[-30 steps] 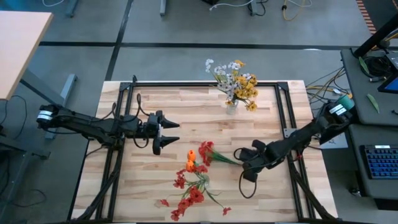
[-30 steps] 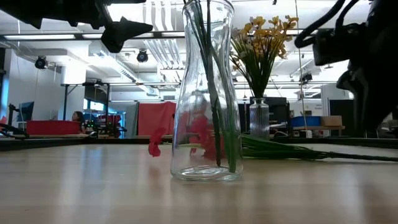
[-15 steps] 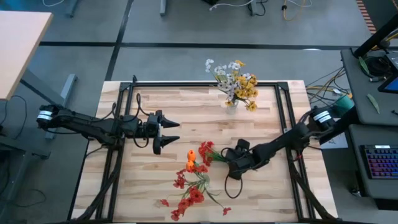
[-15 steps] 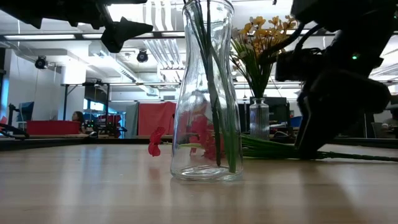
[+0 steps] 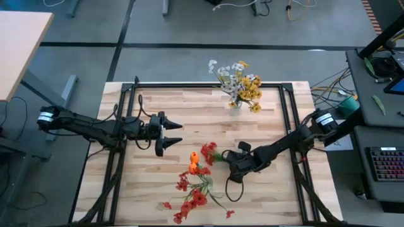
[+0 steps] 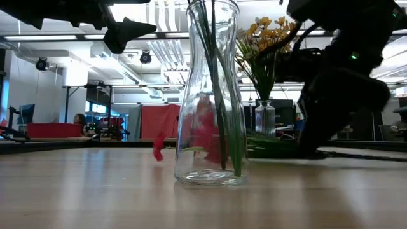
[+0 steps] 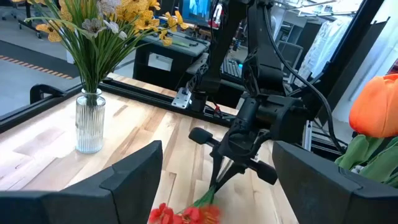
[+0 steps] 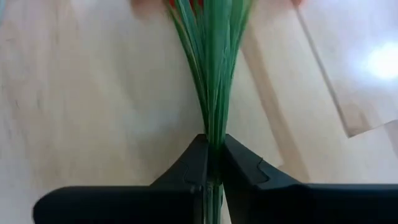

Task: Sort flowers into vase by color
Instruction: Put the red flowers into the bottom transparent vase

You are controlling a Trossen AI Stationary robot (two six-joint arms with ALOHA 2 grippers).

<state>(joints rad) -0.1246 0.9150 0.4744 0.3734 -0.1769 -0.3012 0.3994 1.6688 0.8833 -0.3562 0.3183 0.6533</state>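
Note:
A spray with red blossoms (image 5: pixel 208 152) and a bundle of thin green stems (image 8: pixel 211 68) lies mid-table. My right gripper (image 5: pixel 231 166) is low over it and shut on the stems. A clear glass vase (image 6: pixel 212 95) near the table's near edge holds green stems, with red flowers (image 5: pixel 191 198) and an orange blossom (image 5: pixel 194 162) spreading from it. A small ribbed vase (image 7: pixel 89 122) at the far edge holds yellow and white flowers (image 5: pixel 241 82). My left gripper (image 5: pixel 169 136) hovers open, left of the red blossoms. My right gripper pinches the green stem bundle (image 8: pixel 214 134) between its two fingers, some way behind the red blossoms. It comes slanting down from the table's right, with the fingers pointing steeply down, closed across the stems. The blossom end (image 7: pixel 184 214) points toward the table's left and sits low at the table.
A black metal frame (image 5: pixel 208 85) runs around the wooden table top. Bare wood lies between the two vases and on the table's left half. The left wrist view shows the orange blossom (image 7: pixel 375 107) close beside the left gripper.
My right gripper has moved toward the table's left along the stem, closer to the red blossoms and the glass vase, and has come down from above to table height. The red blossoms have shifted slightly behind the glass vase in the low view.

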